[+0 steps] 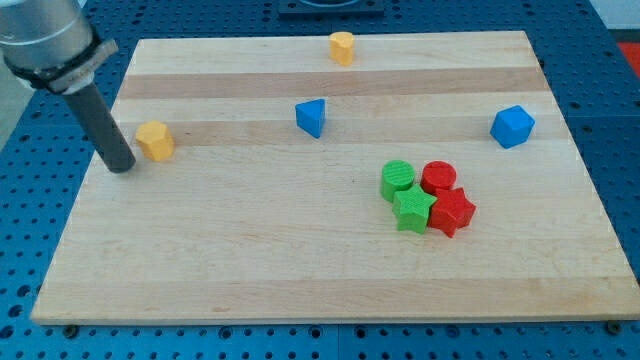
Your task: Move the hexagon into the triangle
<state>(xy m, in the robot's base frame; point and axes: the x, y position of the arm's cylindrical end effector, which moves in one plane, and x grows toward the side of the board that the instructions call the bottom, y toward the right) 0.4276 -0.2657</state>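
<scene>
A yellow hexagon block [154,140] sits near the board's left edge. A blue triangle block [312,116] stands in the upper middle, well to the hexagon's right. My tip [120,165] rests on the board just left of the yellow hexagon and slightly below it, close but with a small gap. The rod rises toward the view's top left.
Another yellow block [342,47] lies near the top edge. A blue cube [512,126] is at the right. A green cylinder [398,180], a green star [412,210], a red cylinder [438,177] and a red star [453,211] cluster right of centre on the wooden board [250,260].
</scene>
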